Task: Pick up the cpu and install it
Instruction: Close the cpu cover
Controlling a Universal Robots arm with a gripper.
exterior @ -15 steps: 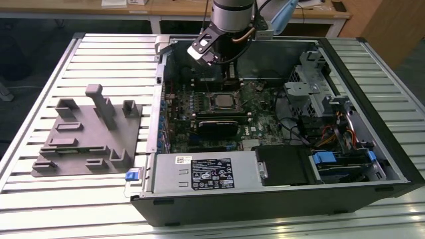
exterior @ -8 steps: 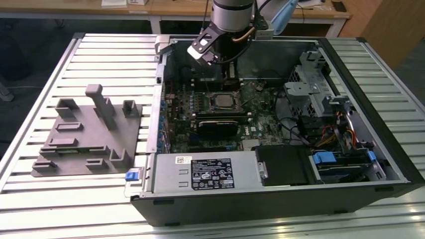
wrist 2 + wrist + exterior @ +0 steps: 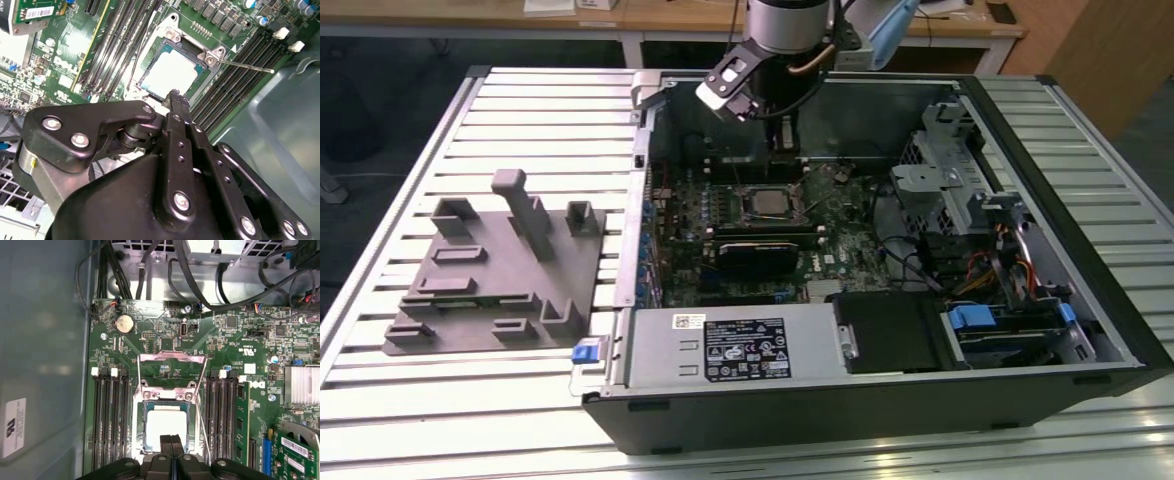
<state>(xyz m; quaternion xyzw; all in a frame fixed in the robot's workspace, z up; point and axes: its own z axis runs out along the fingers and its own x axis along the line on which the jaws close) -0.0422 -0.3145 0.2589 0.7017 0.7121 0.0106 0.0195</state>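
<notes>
Pincer (image 3: 171, 439) closed, empty, just above the seated cpu (image 3: 166, 423).

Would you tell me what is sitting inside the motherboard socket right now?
The cpu lies inside the socket, its pale silver top showing. The shut gripper covers one edge in the first wrist view, and whatever lies beneath the cpu is hidden.

The cpu (image 3: 165, 427) shows matt silver metal, the pincer (image 3: 171, 438) matt black metal.
</notes>
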